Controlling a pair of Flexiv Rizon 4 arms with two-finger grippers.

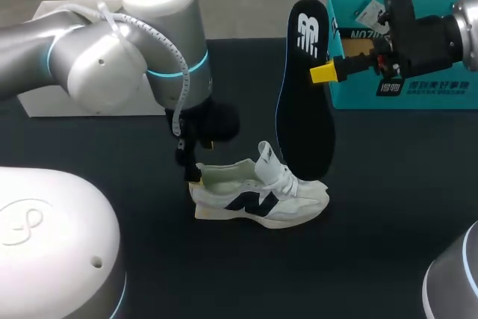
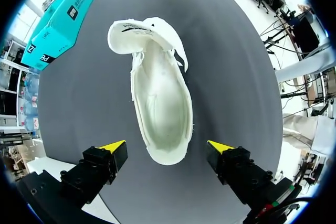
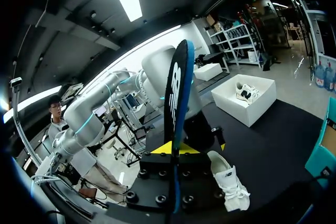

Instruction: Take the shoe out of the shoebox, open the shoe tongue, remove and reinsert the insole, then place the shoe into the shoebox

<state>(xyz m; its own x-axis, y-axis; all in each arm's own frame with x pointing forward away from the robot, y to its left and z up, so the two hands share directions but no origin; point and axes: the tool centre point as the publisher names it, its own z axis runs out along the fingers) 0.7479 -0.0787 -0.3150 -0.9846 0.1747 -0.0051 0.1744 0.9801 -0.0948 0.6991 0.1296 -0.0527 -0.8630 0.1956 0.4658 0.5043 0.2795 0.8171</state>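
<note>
A white shoe (image 1: 258, 196) with a dark side logo lies on the black table, toe to the right. Its tongue stands pulled up and the inside is bare (image 2: 160, 108). My left gripper (image 1: 196, 177) hangs just above the heel, open, its yellow tips on either side of the heel (image 2: 167, 147) without touching it. My right gripper (image 1: 323, 72) is shut on the black insole (image 1: 302, 95), which hangs upright above the shoe's toe. In the right wrist view the insole (image 3: 175, 119) stands edge-on between the fingers (image 3: 172, 148), with the shoe (image 3: 228, 184) below.
The teal shoebox (image 1: 403, 50) (image 2: 58, 22) stands at the back right, behind my right gripper, and shows ahead of the left gripper too. A white open box (image 3: 239, 111) holding another shoe sits at the back left (image 1: 45, 102).
</note>
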